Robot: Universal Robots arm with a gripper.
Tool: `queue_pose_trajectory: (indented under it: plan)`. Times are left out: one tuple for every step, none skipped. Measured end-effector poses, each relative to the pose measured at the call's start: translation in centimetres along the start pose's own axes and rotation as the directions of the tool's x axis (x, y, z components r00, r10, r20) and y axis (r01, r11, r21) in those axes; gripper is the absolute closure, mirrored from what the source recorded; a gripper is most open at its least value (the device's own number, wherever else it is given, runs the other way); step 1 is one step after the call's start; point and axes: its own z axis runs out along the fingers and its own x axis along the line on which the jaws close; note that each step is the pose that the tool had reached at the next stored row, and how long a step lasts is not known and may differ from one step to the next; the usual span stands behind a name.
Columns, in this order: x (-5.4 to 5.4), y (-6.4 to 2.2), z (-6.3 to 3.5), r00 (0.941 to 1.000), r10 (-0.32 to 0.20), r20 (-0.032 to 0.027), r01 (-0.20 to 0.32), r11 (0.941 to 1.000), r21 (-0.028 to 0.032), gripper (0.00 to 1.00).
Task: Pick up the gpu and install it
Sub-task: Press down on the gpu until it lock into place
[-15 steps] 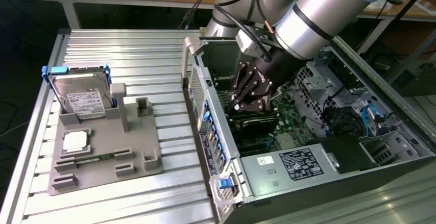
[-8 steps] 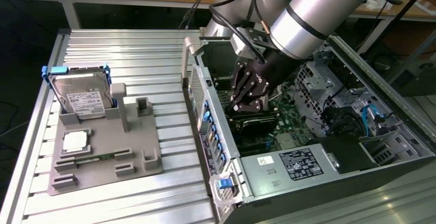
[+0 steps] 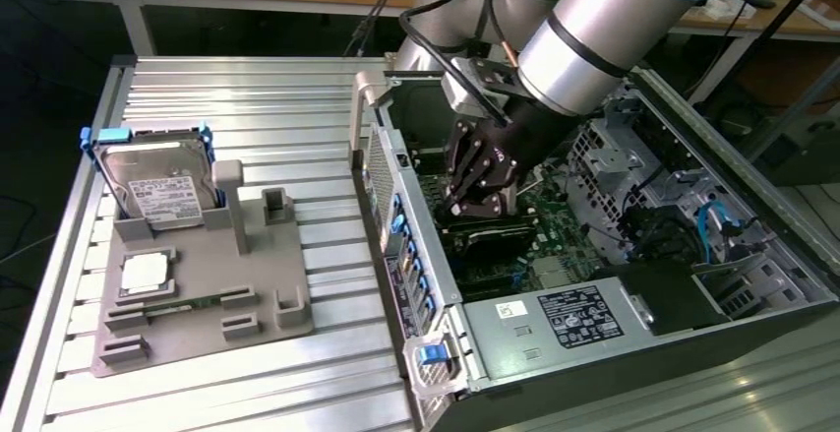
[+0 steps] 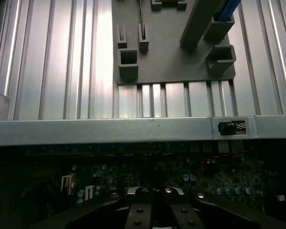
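The gpu (image 3: pixel 497 227) is a thin dark card standing on edge low inside the open computer case (image 3: pixel 735 284), over the green motherboard (image 3: pixel 558 217). My gripper (image 3: pixel 462 201) reaches down into the case from above and is shut on the card's upper edge. In the wrist view the gripper (image 4: pixel 155 212) has its two fingers pressed close together. Past them lie the dark motherboard (image 4: pixel 214 176) and the case's silvery rear wall (image 4: pixel 133 129). The card's lower edge and the slot under it are hidden.
On the exterior view's left, a grey holder (image 3: pixel 210 294) on the ribbed aluminium table (image 3: pixel 263 107) carries the silver hard drive (image 3: pixel 157 191), a square chip (image 3: pixel 145 273) and a memory stick (image 3: pixel 177 304). Its small upright stand (image 3: pixel 271 206) is vacant. The power supply (image 3: pixel 577 319) fills the case's near end.
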Motion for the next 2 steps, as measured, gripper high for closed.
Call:
queue_pose_trajectory:
  plan:
    - [0.00,0.00,0.00,1.0000,0.000,0.0000,0.000,1.0000,0.0000,0.89]
    - [0.00,0.00,0.00,1.0000,0.000,0.0000,0.000,1.0000,0.0000,0.89]
